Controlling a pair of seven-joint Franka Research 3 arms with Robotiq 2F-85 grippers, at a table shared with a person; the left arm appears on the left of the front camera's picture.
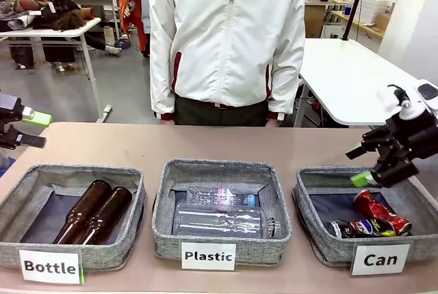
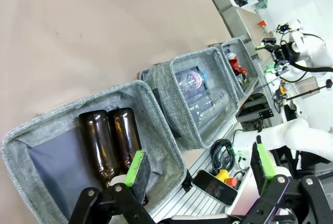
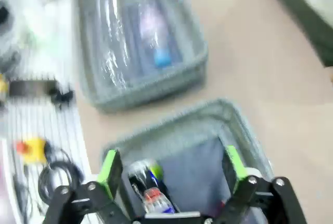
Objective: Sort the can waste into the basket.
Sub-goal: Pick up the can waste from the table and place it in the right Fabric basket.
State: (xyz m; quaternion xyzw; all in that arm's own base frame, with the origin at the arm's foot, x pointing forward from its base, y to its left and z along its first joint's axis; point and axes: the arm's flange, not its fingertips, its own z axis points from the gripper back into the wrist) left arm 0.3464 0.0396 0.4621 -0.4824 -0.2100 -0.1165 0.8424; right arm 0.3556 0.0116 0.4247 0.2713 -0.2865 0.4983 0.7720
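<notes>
The basket [image 1: 321, 249] labelled "Can" stands at the front right of the table. Inside it lie a crushed red can [image 1: 380, 212] and a black can [image 1: 361, 228] with green and blue markings. My right gripper [image 1: 361, 164] hovers open above the basket's far side, with nothing between its fingers. In the blurred right wrist view the open right gripper [image 3: 171, 166] looks down into the basket [image 3: 229, 117], where the black can [image 3: 148, 179] shows between the fingers. My left gripper [image 1: 31, 128] stands open at the far left, above the table, and empty [image 2: 200, 164].
A grey "Plastic" tray [image 1: 219, 243] in the middle holds clear plastic bottles [image 1: 222, 220]. The "Bottle" tray [image 1: 102, 249] at the left holds two brown glass bottles [image 1: 96, 210]. A person in a white jacket [image 1: 226, 41] stands at the table's far edge.
</notes>
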